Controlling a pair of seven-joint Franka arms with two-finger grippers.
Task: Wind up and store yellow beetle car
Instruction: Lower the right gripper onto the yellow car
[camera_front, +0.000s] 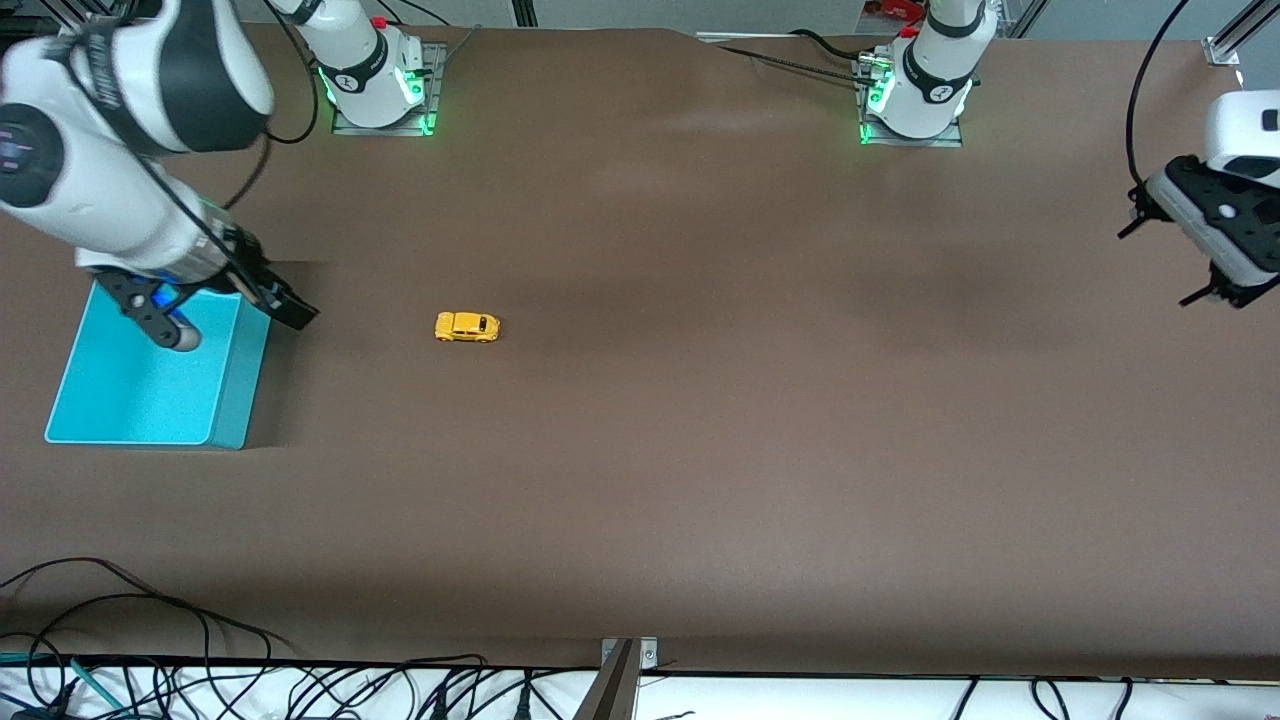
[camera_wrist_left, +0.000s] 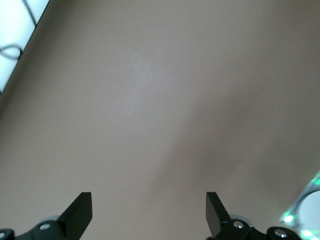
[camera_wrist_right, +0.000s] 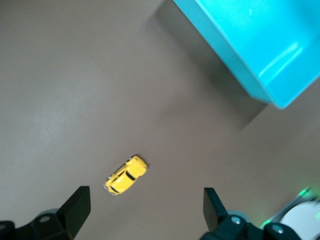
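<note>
Little yellow car sits alone on the brown table.

The yellow beetle car (camera_front: 467, 327) is left of the frame's middle, near the turquoise bin (camera_front: 140, 400). The right gripper (camera_front: 225, 305) hangs over the bin's top edge, fingers spread wide, holding nothing. The left gripper (camera_front: 1195, 255) moves at the right edge, spread wide and empty too.

right gripper (camera_front: 235, 310): raised, jaws apart | left gripper (camera_front: 1170, 262): moving, raised, jaws apart

We see an open turquoise plastic bin (camera_front: 140, 400) sitting on the brown table surface (camera_front: 700, 400) toward the right arm's end. Loose black cables (camera_front: 200, 680) trail along the table edge nearest the front camera.
</note>
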